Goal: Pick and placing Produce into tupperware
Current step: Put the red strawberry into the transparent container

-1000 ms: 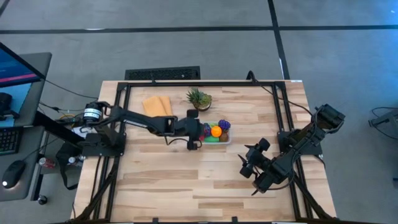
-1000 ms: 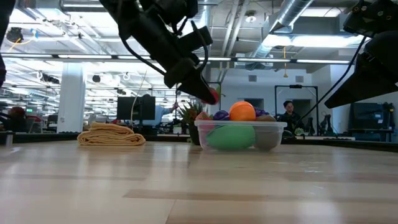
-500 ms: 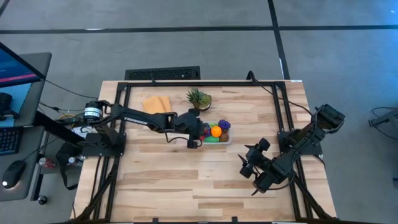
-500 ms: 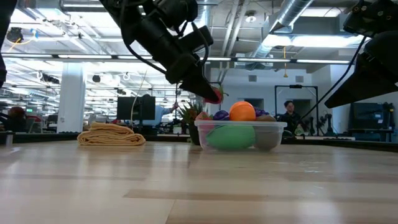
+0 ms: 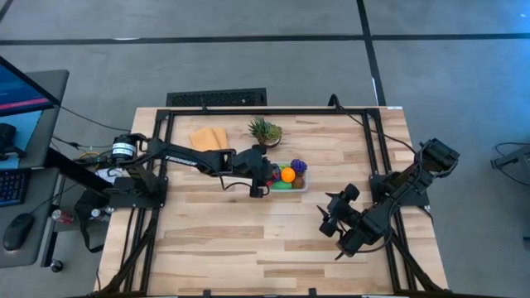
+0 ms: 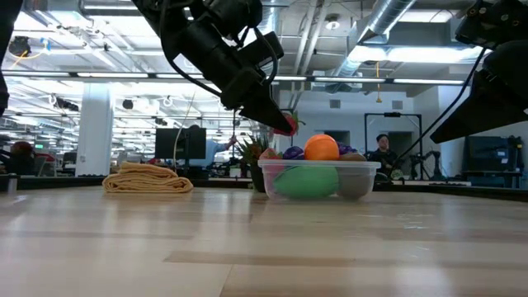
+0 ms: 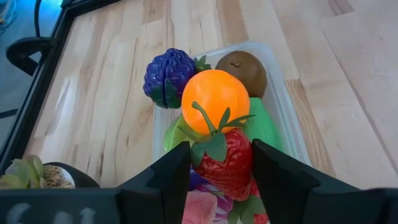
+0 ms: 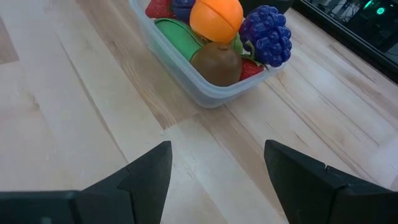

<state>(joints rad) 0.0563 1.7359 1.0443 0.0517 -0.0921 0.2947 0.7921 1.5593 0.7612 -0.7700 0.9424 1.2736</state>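
Hovering over the filled clear plastic tupperware (image 7: 283, 93), left jaws (image 7: 221, 165) grip a red toy strawberry (image 7: 227, 163); next, release. Right jaws (image 8: 214, 168) idle open.

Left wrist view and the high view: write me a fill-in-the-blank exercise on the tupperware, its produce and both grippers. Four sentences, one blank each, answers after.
1. The left gripper holds a red ____ above the tupperware.
2. The round fruit on top of the pile, the orange, lies beside a ____ berry cluster.
3. The brown kiwi lies ____ the tupperware.
4. The right gripper waits with its fingers ____, apart from the tupperware.

Answers: strawberry; purple; inside; open
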